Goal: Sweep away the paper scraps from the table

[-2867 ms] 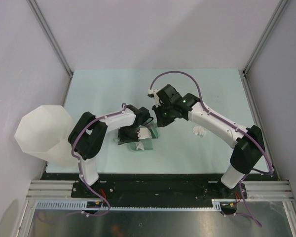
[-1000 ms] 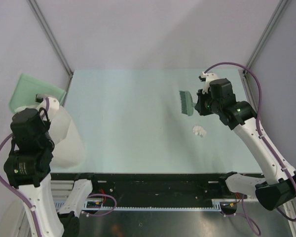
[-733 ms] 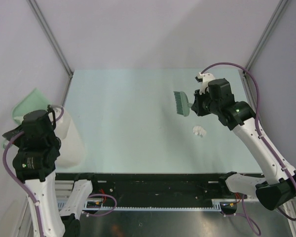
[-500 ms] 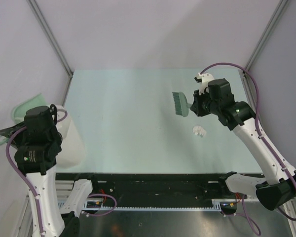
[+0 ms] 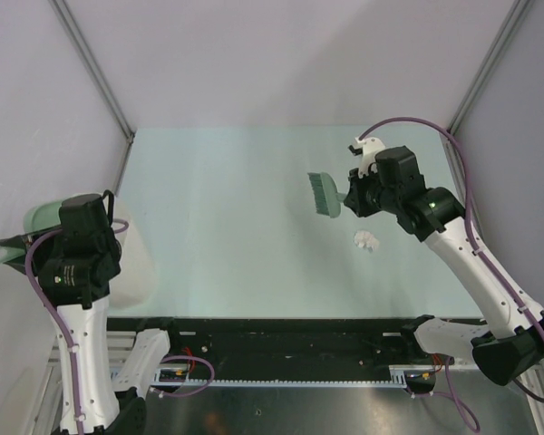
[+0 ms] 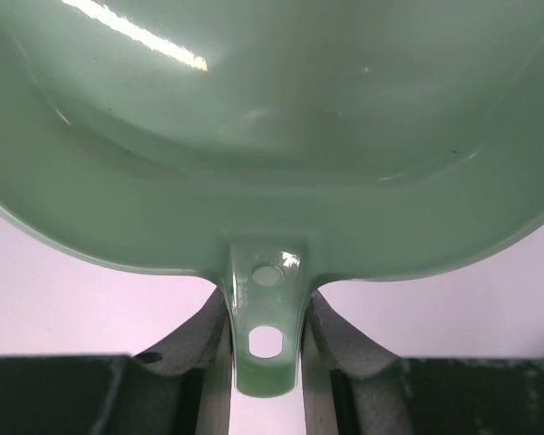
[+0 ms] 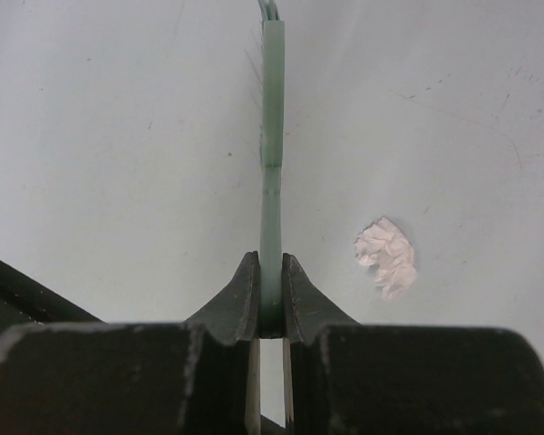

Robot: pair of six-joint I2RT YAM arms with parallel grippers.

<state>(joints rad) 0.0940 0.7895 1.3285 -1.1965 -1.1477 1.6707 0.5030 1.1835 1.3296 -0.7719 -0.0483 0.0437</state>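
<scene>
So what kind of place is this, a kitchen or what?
Probably a robot test cell: bare grey walls box in a mint-green table, the left arm and right arm are bolted to its front rail, and one paper scrap lies on it.

Greens over mint
Table [image 5: 227, 208] plain pale mint — on it one white paper scrap [image 5: 368, 240]; above it a darker green brush [image 5: 324, 193]; dustpan [image 6: 272, 136] glossy light green.

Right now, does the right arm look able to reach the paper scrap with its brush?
Probably yes. The right gripper is shut on the brush, and the paper scrap lies on bare table close beside it, nothing between them. The left gripper, holding the dustpan, is off to the side.
</scene>
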